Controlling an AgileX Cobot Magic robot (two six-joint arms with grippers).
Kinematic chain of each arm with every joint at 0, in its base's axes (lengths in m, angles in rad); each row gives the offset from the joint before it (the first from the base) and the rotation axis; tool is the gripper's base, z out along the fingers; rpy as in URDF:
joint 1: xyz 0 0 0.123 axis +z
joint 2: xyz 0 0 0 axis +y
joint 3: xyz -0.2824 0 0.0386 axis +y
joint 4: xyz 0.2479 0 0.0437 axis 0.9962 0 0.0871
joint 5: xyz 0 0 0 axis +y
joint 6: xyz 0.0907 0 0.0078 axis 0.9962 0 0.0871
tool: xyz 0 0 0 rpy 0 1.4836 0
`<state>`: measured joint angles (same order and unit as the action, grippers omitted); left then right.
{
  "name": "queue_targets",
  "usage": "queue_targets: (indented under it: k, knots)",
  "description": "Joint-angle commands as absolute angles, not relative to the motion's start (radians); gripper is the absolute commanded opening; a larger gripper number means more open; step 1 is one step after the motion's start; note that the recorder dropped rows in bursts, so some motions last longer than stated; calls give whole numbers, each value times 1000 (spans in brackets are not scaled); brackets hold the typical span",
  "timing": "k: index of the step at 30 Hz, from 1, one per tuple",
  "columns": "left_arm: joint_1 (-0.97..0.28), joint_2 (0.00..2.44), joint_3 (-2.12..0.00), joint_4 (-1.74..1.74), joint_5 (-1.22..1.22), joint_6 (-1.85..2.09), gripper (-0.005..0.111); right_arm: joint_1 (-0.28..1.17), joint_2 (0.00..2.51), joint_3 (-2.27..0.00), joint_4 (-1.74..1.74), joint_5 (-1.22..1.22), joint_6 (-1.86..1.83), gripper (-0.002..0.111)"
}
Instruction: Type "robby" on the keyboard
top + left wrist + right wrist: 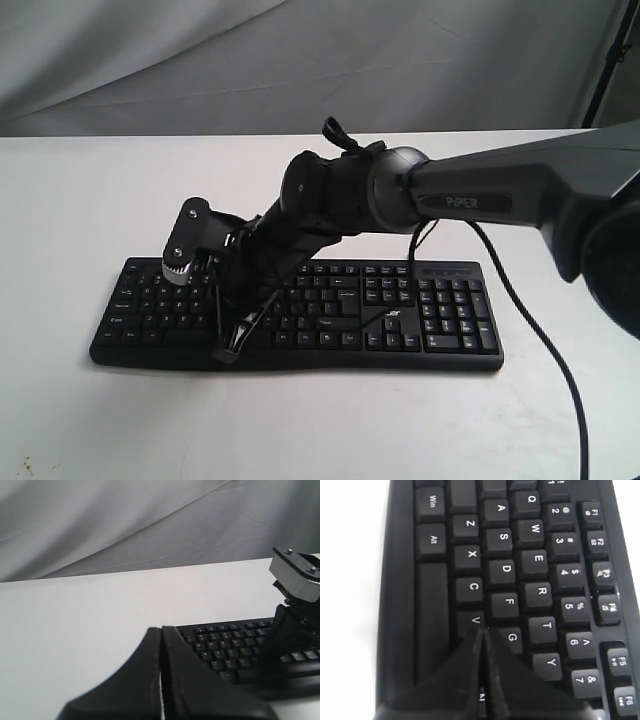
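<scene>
- Reaching in from the right of the exterior view, the right arm (pixel 500 190) crosses over the keyboard (pixel 440 310) and bends down toward its left half.
- The keyboard lies flat on the white table (pixel 80 200), long side facing the exterior camera, number pad at the right end and a small white logo (pixel 393 318) near the arrow keys.
- A thin black cable (pixel 540 330) hangs from the arm and trails across the table to the right of the keyboard.
- The right gripper (pixel 228 348) points down at the letter keys with its jaws pressed together and nothing between them.
- In the right wrist view the right gripper's (pixel 482 635) joined tip sits at the meeting of the V key (pixel 475 621) and the G key (pixel 512 637), and the finger bodies cover the keys behind it.
- Whether the tip actually touches a key cannot be told from these views.
- The left gripper (pixel 161 630) shows only in the left wrist view, its two fingers closed against each other and holding nothing.
- It hangs over bare table off the keyboard's (pixel 225 650) left end, apart from the keys.
- A grey cloth backdrop (pixel 300 60) hangs behind the table.
</scene>
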<state>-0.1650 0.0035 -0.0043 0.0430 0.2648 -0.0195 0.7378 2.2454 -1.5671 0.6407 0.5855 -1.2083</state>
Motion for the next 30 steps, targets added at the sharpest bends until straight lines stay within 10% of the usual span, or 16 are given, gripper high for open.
queue_targets:
  k: [1,30]
  knots:
    - [-171,0,0,48,259,-22,0,729,2192,-1572,631,586,-1211,0]
    - [-171,0,0,48,259,-22,0,659,2313,-1742,608,715,-1169,0]
